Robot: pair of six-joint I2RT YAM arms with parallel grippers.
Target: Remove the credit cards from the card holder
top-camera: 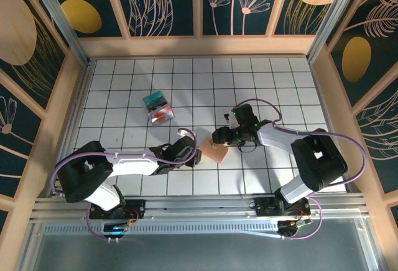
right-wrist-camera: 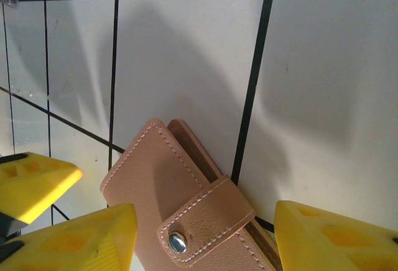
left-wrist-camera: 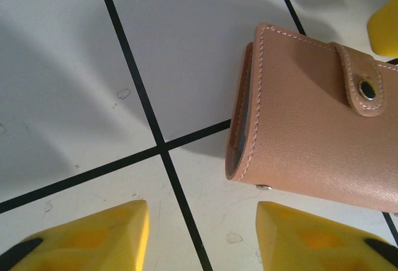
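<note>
The salmon-tan card holder [top-camera: 214, 151] lies shut on the white gridded table, its tab [right-wrist-camera: 208, 218] snapped down. The credit cards are hidden inside it. My left gripper [top-camera: 194, 153] is open just left of the holder. In the left wrist view its yellow fingers [left-wrist-camera: 93, 240] have bare table between them, and the holder [left-wrist-camera: 311, 134] lies just ahead of the right finger. My right gripper [top-camera: 222, 138] is open and straddles the holder's tab end [right-wrist-camera: 161, 184]. Its left finger [right-wrist-camera: 81, 240] is at the holder's edge, while the right finger [right-wrist-camera: 336, 240] stands apart.
A small clear box [top-camera: 157, 108] with teal and red contents sits on the table behind and to the left. Wooden walls [top-camera: 81, 97] frame the table on three sides. The two grippers' fingers are close to each other beside the holder.
</note>
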